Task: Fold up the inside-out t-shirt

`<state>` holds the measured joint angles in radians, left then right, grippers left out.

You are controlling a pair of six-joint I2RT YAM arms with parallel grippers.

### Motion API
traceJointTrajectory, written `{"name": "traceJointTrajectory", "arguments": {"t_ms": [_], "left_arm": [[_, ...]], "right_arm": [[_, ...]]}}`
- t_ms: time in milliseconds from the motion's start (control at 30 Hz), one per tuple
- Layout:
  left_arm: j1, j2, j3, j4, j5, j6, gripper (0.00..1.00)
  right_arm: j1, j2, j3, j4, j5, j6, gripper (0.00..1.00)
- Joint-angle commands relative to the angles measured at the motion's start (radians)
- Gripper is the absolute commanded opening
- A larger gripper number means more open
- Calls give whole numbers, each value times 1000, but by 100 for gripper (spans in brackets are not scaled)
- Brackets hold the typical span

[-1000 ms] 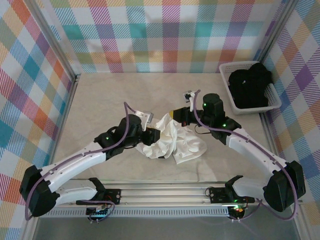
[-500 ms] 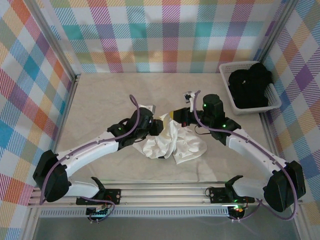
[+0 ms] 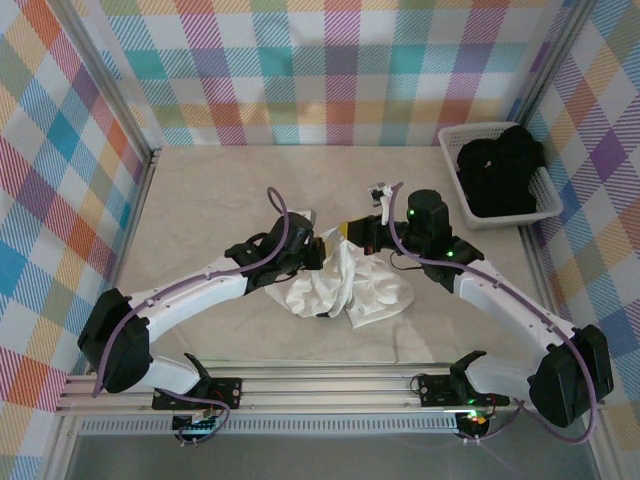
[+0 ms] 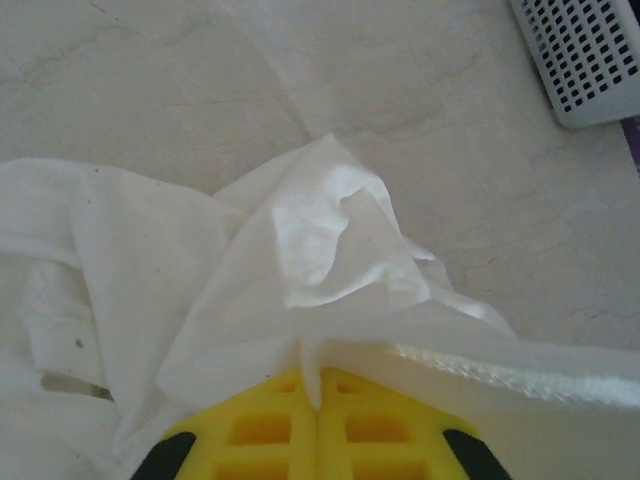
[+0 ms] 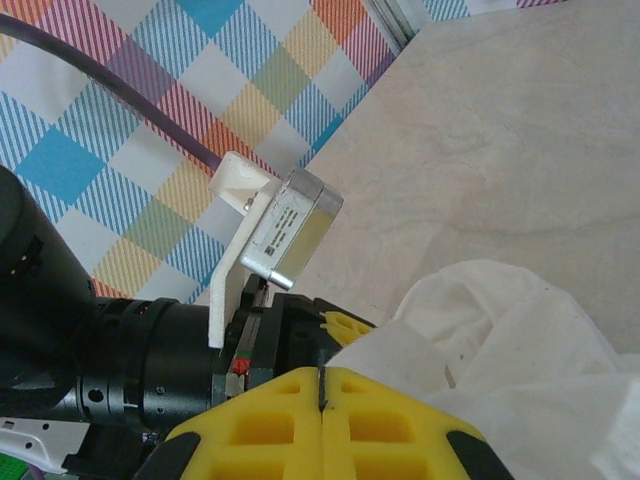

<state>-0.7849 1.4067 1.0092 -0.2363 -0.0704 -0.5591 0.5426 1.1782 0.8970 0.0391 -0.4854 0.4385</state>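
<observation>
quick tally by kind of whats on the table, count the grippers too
t-shirt: 1
black garment: 1
basket: 1
grippers: 2, left gripper and right gripper
total: 5

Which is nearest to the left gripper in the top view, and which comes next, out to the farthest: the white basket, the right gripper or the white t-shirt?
From the left gripper, in the top view:
1. White t-shirt: pinched in it, bunched up to its right.
2. Right gripper: just to its right, at the shirt's far edge.
3. White basket: at the table's far right corner.
</observation>
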Motion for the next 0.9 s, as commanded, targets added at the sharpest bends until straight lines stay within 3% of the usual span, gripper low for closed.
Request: {"name": "traceJointTrajectory", "arguments": {"t_ms": [0, 167, 300, 467, 733, 867], "left_arm": [[19, -53, -10, 42, 37, 11, 0], [52, -180, -94, 150, 159, 44, 0], [76, -277, -136, 228, 346, 82, 0], [93, -365, -172, 322, 537, 93, 0], [149, -505, -330, 575, 637, 6, 0], [164, -523, -375, 552, 599, 25, 0]], "right_arm": [[4, -38, -3, -8, 35, -32, 0], [3, -53, 28, -109, 152, -87, 0], [3, -52, 68, -175, 255, -151, 0], [4, -17, 99, -182, 278, -187, 0], [3, 23, 162, -313, 333, -287, 0], [4, 27, 174, -333, 314, -308, 0]]}}
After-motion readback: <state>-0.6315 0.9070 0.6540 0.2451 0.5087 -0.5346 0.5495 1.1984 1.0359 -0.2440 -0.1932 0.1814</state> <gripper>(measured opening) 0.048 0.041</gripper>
